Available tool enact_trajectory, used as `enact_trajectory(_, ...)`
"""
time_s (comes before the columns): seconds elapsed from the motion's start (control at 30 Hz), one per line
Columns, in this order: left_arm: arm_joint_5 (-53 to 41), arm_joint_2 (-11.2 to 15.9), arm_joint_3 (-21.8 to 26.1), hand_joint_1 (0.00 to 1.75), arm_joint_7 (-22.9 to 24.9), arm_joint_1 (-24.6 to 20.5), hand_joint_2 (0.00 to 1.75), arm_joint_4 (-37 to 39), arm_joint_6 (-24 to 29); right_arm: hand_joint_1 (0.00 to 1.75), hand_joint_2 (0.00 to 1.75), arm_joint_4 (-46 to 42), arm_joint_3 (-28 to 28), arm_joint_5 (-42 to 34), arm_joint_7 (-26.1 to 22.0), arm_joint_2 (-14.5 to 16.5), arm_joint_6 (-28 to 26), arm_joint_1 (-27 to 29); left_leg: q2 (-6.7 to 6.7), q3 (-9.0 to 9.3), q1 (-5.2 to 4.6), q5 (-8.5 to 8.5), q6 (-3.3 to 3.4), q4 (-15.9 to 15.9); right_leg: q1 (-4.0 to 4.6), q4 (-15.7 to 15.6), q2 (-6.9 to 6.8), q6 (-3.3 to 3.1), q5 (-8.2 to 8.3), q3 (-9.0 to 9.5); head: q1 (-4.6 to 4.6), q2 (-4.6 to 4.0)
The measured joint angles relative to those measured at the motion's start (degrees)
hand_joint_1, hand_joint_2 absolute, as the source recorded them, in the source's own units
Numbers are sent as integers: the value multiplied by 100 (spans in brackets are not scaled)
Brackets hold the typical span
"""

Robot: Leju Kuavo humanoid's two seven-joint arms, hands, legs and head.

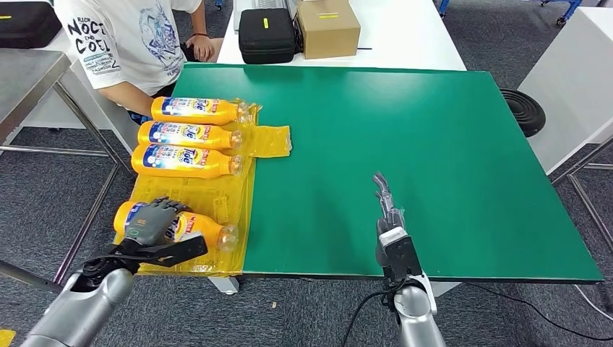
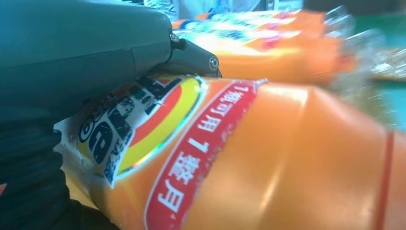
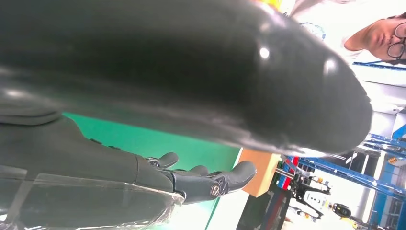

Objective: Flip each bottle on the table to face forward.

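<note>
Orange bottles lie on their sides on a yellow plastic sheet (image 1: 217,199) that covers the left edge of the green table (image 1: 434,144), all with their caps pointing toward the middle of the table. Three of them sit in a close row toward the far left corner: the farthest bottle (image 1: 195,110), the second bottle (image 1: 186,134) just beside it, and the third bottle (image 1: 184,160) next in line, each with its blue and white label facing up. The nearest bottle (image 1: 189,228) lies apart from that row, close to the near left corner, and the left hand (image 1: 150,220) grasps it from above, dark fingers wrapped over its labelled body; in the left wrist view the same label with its red band shows right against the grey thumb. The right hand (image 1: 387,206) hovers well apart from the bottles, near the near edge around the middle of the table, released, with its fingers stretched out straight and nothing in them. A person in a white printed shirt (image 1: 126,40) stands at the far left corner. Beyond the far edge, on a white table (image 1: 412,36), a black case (image 1: 267,34) sits beside a cardboard box (image 1: 327,27).
</note>
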Motion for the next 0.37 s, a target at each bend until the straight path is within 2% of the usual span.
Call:
enact_trajectory(0.17,-271,-553,245,175,58,82,175,-15,139,0,0,0,-5,19,-1,49,-18,3,-21,9,-4,-1,4,0,-3,-2,-18,1,-9,15,-1,0)
enact_trajectory(0.37,-498,-872,394,175,85,76,175,-2,19,0,0,0,-30,31,0,74,-19,3,-22,12,-3,3,9,0,-1,-1,-19,8,-2,18,-2,0)
